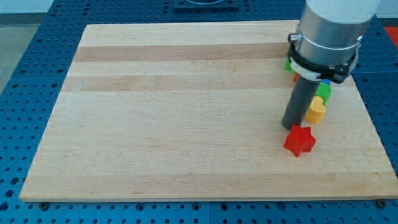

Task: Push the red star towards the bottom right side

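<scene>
- The red star (300, 140) lay flat on the worktop (186, 112), in the right-hand part of the board, nearer the bottom edge than the top edge and closer to the bottom right corner than to any other corner, though still apart from both the right and bottom edges.
- My tip (290, 126) rested on the worktop at the star's upper left side, just beside it and apparently touching its upper left points; the dark rod rose from there toward the view's top, leaning slightly right into the grey cylindrical arm housing (333, 28).
- The arm carried no fingers: it ended in the plain rod, so nothing was held, and contact with the star was by the side of the tip only.
- A yellow block (316, 110), rounded in outline, stood just to the right of the rod and above the star, apart from the star.
- A green block (324, 92) sat directly above the yellow block, touching or nearly touching it; its shape could not be made out, being partly hidden by the arm.
- A sliver of blue (325, 81) showed above the green block under the housing's black collar.
- Another green block (289, 65) showed at the housing's left side, near the top right corner; mostly hidden.
- The worktop was a pale wooden board lying on a blue perforated base (25, 74).
</scene>
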Robot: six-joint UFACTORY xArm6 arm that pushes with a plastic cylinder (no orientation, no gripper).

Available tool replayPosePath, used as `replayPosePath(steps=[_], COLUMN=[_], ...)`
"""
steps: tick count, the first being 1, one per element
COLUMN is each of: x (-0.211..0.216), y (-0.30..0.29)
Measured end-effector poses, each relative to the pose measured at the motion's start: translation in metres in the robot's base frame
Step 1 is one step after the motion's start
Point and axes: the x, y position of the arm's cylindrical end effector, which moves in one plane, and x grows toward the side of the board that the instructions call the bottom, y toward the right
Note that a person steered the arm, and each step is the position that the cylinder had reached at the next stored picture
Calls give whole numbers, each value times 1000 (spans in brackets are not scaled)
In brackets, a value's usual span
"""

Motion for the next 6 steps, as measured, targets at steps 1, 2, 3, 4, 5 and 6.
replayPosePath(steps=[1, 2, 3, 4, 5, 6], x=[2, 2, 2, 6, 18, 30], y=[-1, -25, -49, -40, -2, 22])
